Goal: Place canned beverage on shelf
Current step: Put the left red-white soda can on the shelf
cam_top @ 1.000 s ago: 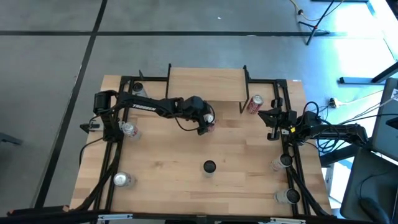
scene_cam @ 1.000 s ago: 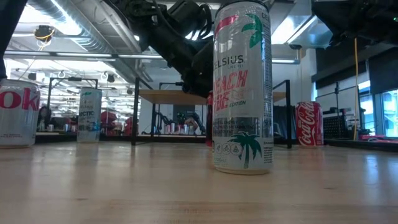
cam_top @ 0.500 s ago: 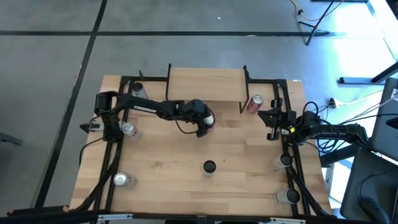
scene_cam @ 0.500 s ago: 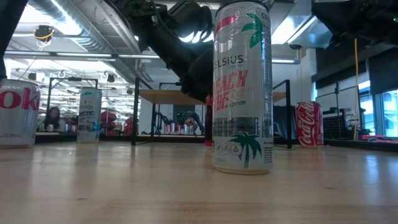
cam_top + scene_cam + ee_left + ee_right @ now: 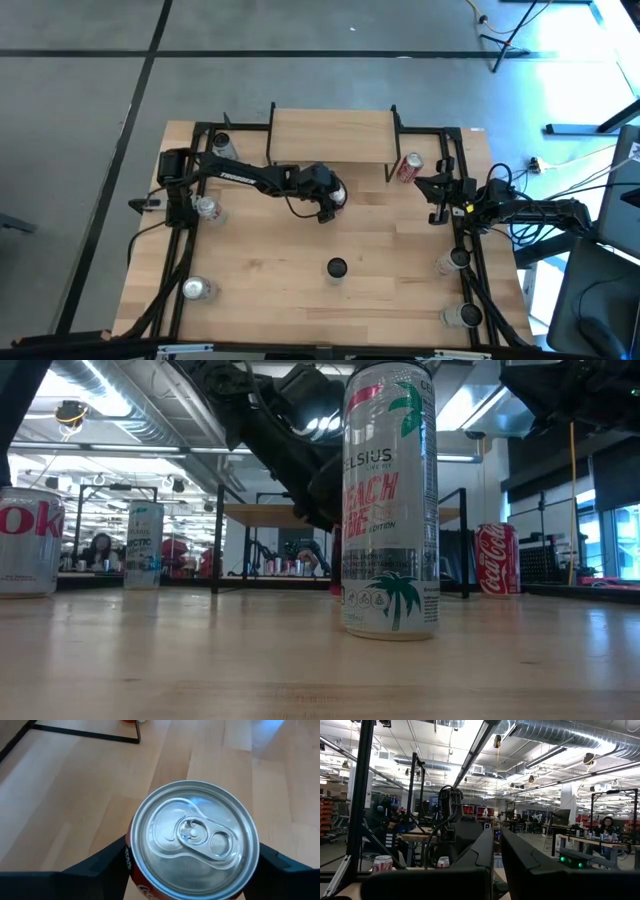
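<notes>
Grasping is under way: a red cola can (image 5: pixel 192 845), upright on the tabletop (image 5: pixel 260 290) just before the shelf (image 5: pixel 330 135), is pinched by the left tool (image 5: pixel 333 200).

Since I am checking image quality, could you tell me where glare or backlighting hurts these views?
High view: daylight blows out the floor at upper right. Low view: ceiling lights backlight the left arm into silhouette; the Celsius can reads clearly. Left wrist view: soft sheen on the can lid.
</notes>
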